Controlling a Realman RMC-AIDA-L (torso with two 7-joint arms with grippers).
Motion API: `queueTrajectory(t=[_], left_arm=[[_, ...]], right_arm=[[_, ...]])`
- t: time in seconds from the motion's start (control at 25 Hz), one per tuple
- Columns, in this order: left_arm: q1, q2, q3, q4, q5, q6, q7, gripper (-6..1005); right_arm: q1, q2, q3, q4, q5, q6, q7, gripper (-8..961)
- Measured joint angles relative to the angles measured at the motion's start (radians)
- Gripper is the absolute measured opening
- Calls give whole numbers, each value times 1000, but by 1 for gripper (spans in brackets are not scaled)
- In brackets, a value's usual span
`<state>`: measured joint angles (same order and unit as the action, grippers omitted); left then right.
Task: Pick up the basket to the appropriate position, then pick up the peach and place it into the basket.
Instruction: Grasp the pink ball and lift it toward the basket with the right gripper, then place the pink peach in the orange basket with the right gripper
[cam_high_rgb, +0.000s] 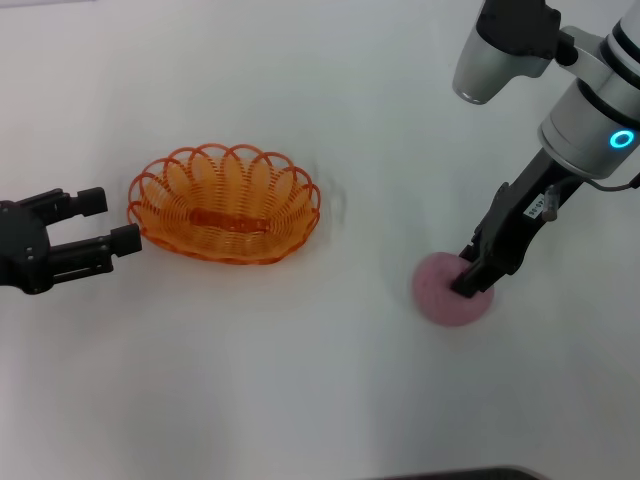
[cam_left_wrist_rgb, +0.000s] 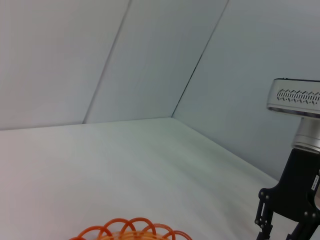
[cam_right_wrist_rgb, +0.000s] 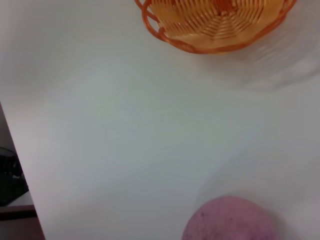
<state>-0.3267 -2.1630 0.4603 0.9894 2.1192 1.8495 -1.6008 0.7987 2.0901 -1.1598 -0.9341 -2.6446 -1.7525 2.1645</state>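
Note:
The orange wire basket (cam_high_rgb: 225, 203) sits on the white table left of centre, empty. Its rim also shows in the left wrist view (cam_left_wrist_rgb: 131, 229) and the right wrist view (cam_right_wrist_rgb: 220, 22). My left gripper (cam_high_rgb: 110, 220) is open, level with the basket's left rim and just beside it, holding nothing. The pink speckled peach (cam_high_rgb: 438, 292) lies on the table at the right, and also shows in the right wrist view (cam_right_wrist_rgb: 231, 220). My right gripper (cam_high_rgb: 470, 283) is down on the peach's top right side; the right arm also shows in the left wrist view (cam_left_wrist_rgb: 292, 200).
The white table (cam_high_rgb: 300, 380) spreads all around the basket and the peach. A pale wall with a corner seam (cam_left_wrist_rgb: 200, 60) stands behind the table. A dark edge (cam_right_wrist_rgb: 12, 180) marks the table's side in the right wrist view.

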Motion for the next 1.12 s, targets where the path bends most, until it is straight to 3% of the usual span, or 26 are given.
queueTrajectory(t=[0.04, 0.48, 0.8, 1.12], left_arm=[[0, 0, -1, 0, 0, 0, 0, 829], [0, 1, 0, 2, -2, 0, -1, 829], [0, 3, -23, 2, -2, 15, -2, 829], [0, 5, -46, 2, 2, 26, -2, 829]], right_arm=[[0, 0, 0, 0, 0, 0, 0, 495], [3, -3, 0, -10, 1, -3, 3, 127], [19, -11, 74, -80, 54, -21, -30, 131], [25, -6, 129, -82, 335, 79, -92, 128]])
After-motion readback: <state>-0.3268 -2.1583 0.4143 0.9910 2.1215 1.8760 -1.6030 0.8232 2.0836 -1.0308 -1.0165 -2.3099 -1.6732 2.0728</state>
